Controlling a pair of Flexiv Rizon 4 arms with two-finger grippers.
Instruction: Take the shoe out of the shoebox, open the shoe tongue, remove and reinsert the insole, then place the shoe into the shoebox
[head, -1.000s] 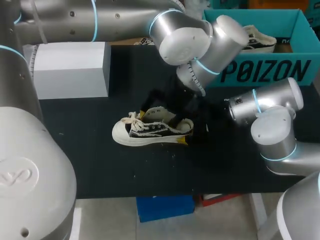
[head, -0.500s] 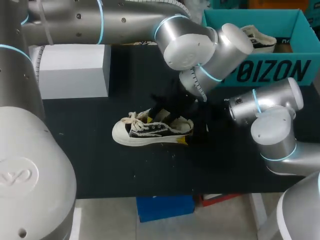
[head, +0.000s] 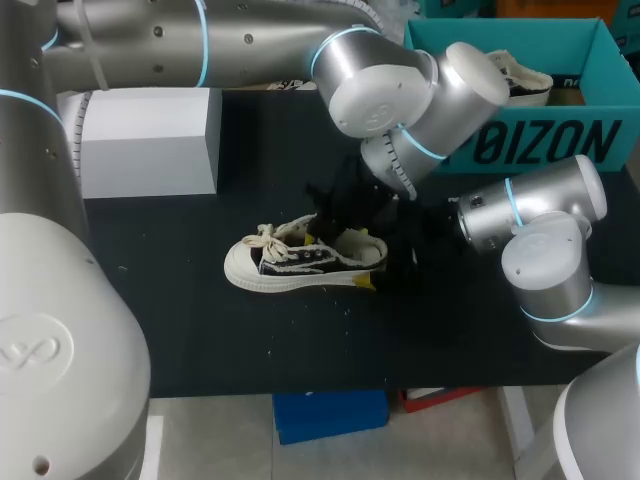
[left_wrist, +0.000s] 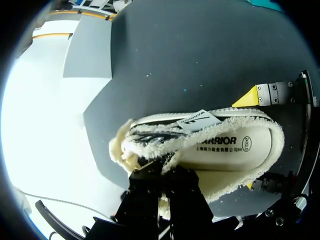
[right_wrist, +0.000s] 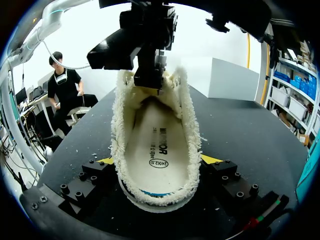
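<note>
Lying where, the shoe (head: 300, 262)?

On its sole in the middle of the dark surface (head: 200, 330), toe toward the left edge and heel toward the right. The teal shoebox (head: 520, 145) stands at the far right corner, well apart from it, with a second shoe (head: 520, 80) inside.

How does it look?

Black canvas upper, cream rubber toe cap (head: 240, 272) and sole, and cream laces (head: 265, 238) bunched in a knot near the toe. A frayed cream edging runs all round the opening. The cream insole (right_wrist: 157, 150) lies inside, with dark print on it.

And the jaws?

The right jaws hold the shoe at the heel, with one yellow tip (right_wrist: 210, 159) against each side of it. The left jaws stand over the front of the opening, just behind the laces. I cannot tell whether they grip anything there.

Anything else on the surface?

A white block (head: 150, 140) near the far left corner, well apart from the shoe.
</note>
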